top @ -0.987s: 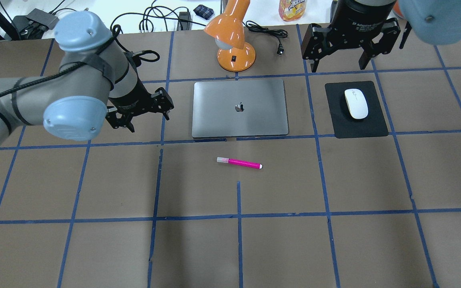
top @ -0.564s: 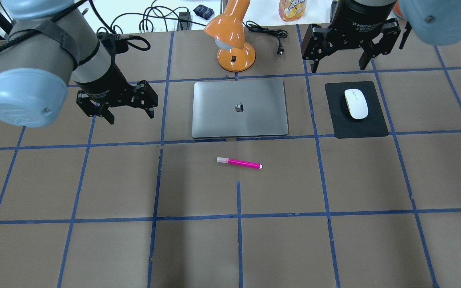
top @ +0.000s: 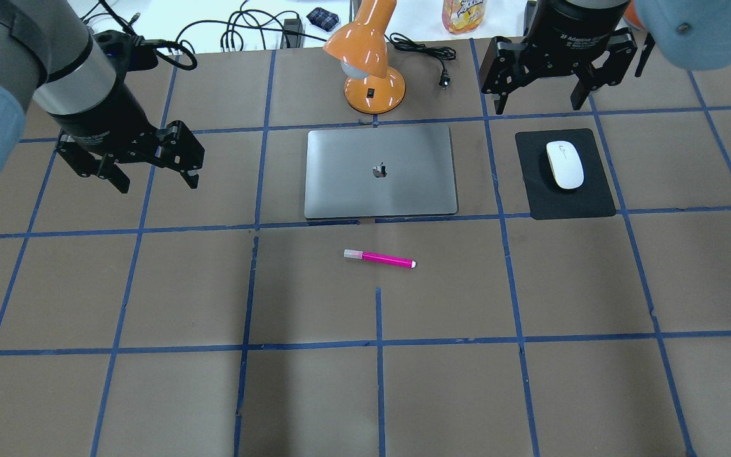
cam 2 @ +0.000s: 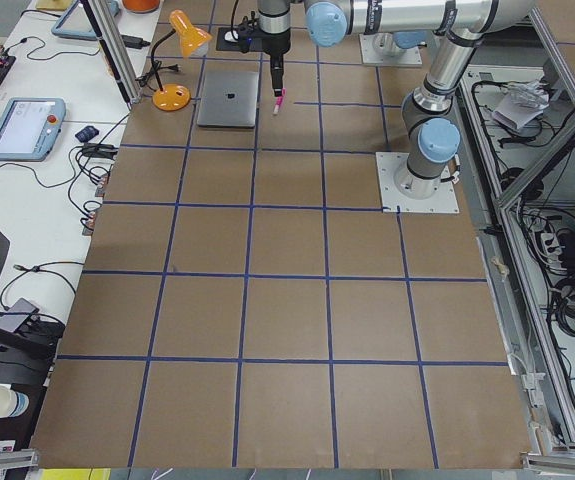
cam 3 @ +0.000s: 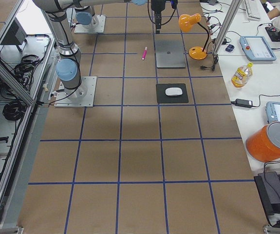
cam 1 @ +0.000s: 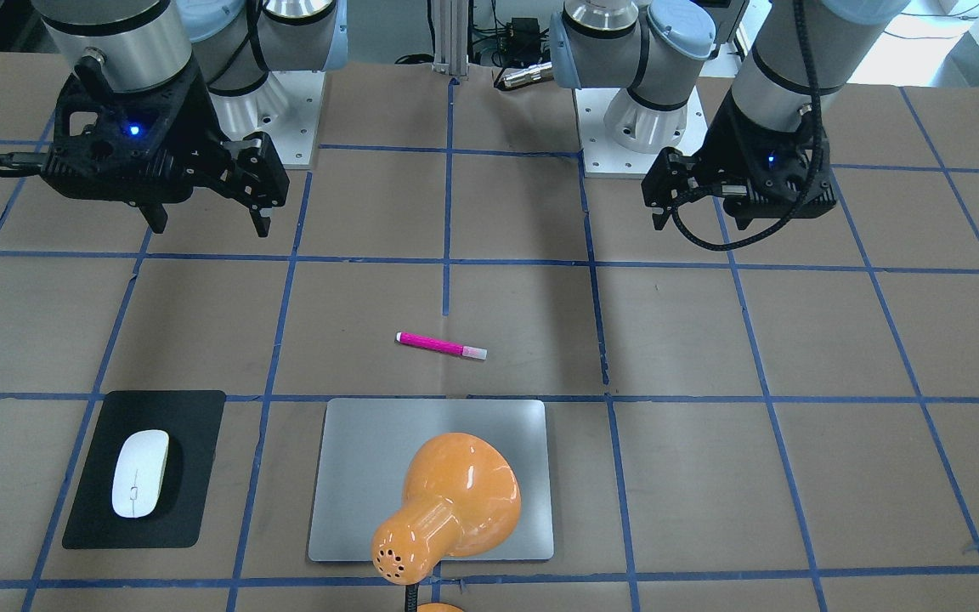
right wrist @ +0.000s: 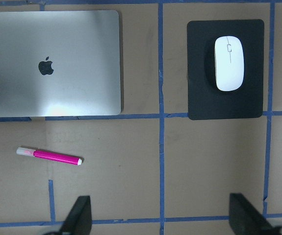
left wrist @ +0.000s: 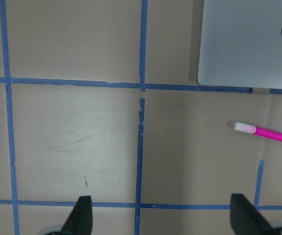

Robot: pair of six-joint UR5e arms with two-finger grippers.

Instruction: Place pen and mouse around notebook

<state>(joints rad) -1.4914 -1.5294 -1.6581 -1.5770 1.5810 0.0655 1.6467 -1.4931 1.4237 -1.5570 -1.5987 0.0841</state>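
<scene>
While hovering splayed high over the tabletop (top: 150, 393): left end effector (top: 157, 184) left of notebook (top: 381, 171), right end effector (top: 538, 106) nearer mouse (top: 564, 164).

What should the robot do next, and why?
Probably just pull both arms back to rest. The pen already lies on the robot's side of the notebook, the mouse sits on the black mat beside the notebook, and the left gripper and right gripper hang open and empty.

brown table (top: 118, 393), blue tape grid (top: 441, 341); orange lamp (top: 365, 51); white bench (cam 3: 276, 78)
</scene>
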